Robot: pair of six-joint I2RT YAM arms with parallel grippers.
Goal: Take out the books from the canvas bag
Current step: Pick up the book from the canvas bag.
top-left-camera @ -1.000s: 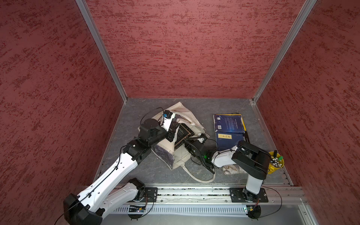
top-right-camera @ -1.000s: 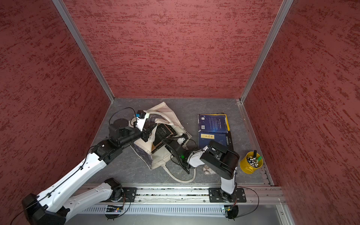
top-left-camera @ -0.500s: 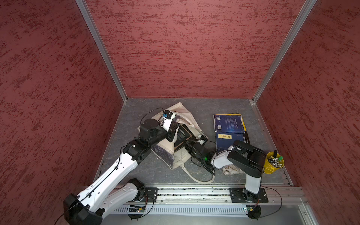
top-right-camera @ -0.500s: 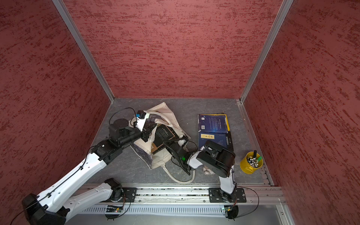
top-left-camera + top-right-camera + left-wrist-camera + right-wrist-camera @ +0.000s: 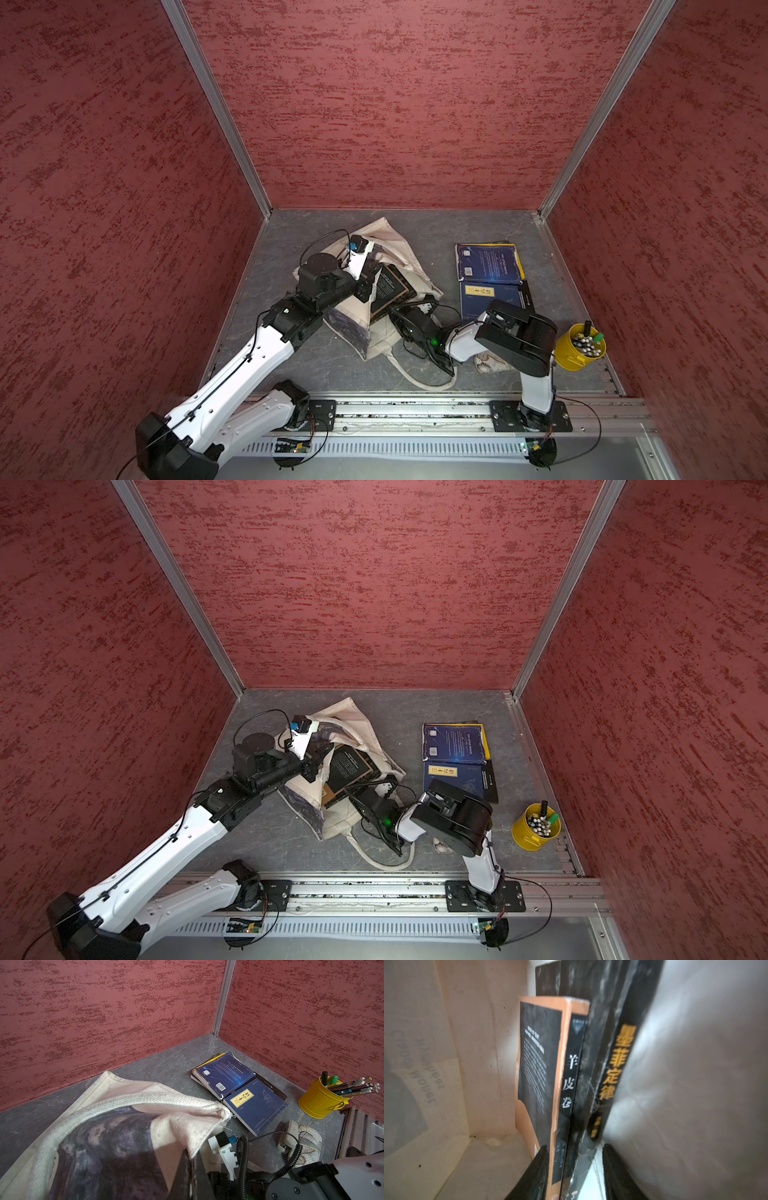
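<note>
The cream, coarse-woven canvas bag [image 5: 395, 245] slumps left of the middle of the grey, stone-veined worktop [image 5: 316, 374]. The closed left tool [image 5: 192, 1162] pinches its hem. Inside the bag, the right tool [image 5: 575, 1147] has its jaws parted astride the ends of a brown-and-black paperback [image 5: 539, 1068] and a black paperback with orange lettering [image 5: 610, 1068]. Two dark blue books [image 5: 488, 266] lie flat near the right edge.
</note>
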